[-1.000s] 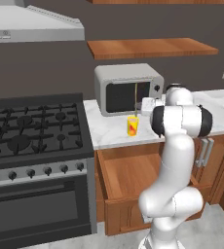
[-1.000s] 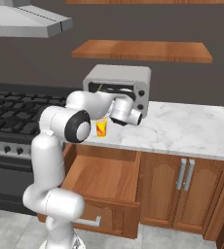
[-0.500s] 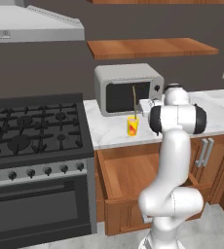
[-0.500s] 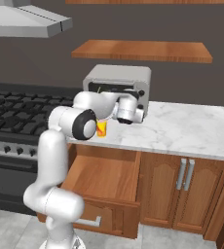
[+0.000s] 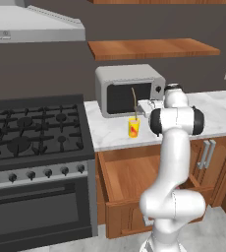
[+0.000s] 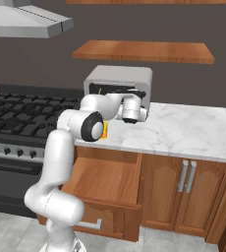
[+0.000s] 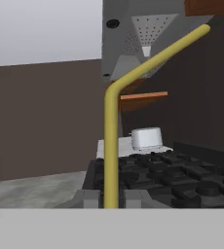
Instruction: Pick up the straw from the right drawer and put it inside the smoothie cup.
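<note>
The gripper [image 5: 143, 105] was clenched on the straw [image 5: 133, 102] above the cup [image 5: 133, 127]; light, thin, probably bendy, best pinched mid-length.

You see the straw [image 5: 133, 102], thin and tan-brown, standing almost upright with its lower end in the smoothie cup [image 5: 133, 128], a small yellow tumbler with an orange-red mark, on the marble counter in front of the microwave. In the hand view the straw [image 7: 112, 146] is yellowish and bent. The right drawer [image 5: 134, 172], medium-brown wood, stands pulled open below.
</note>
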You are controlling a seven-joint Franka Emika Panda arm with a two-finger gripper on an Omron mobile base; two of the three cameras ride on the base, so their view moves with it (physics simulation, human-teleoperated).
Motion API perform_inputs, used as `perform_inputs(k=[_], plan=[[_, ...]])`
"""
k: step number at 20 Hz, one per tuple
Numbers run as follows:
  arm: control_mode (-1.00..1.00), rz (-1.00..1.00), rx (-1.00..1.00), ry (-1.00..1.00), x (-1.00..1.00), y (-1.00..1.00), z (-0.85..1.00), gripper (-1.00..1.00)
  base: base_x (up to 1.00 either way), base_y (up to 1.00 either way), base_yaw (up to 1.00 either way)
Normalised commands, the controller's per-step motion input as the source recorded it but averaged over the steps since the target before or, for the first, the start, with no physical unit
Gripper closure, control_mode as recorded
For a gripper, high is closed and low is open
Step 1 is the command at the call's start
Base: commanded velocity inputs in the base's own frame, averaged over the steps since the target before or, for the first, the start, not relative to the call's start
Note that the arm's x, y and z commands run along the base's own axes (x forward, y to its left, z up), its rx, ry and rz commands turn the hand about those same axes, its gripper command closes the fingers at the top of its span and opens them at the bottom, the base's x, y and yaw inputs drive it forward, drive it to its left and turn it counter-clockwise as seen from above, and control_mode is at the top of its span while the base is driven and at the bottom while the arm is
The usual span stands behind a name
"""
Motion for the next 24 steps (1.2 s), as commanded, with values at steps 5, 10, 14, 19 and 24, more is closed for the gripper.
perform_inputs(k=[5, 10, 14, 19, 24], plan=[[-1.00, 0.08, 0.00, 0.00, 0.03, 0.00, -0.21, 1.00, 0.00, 0.00, 0.00], [-1.00, 0.07, 0.00, 0.00, 0.15, 0.00, -0.23, 1.00, 0.00, 0.00, 0.00], [-1.00, 0.06, 0.00, 0.00, 0.19, 0.00, -0.16, 1.00, 0.00, 0.00, 0.00], [-1.00, 0.05, 0.00, -0.01, 0.14, 0.00, -0.10, 1.00, 0.00, 0.00, 0.00], [-1.00, 0.05, 0.00, -0.08, 0.10, 0.00, -0.09, 1.00, 0.00, 0.00, 0.00]])
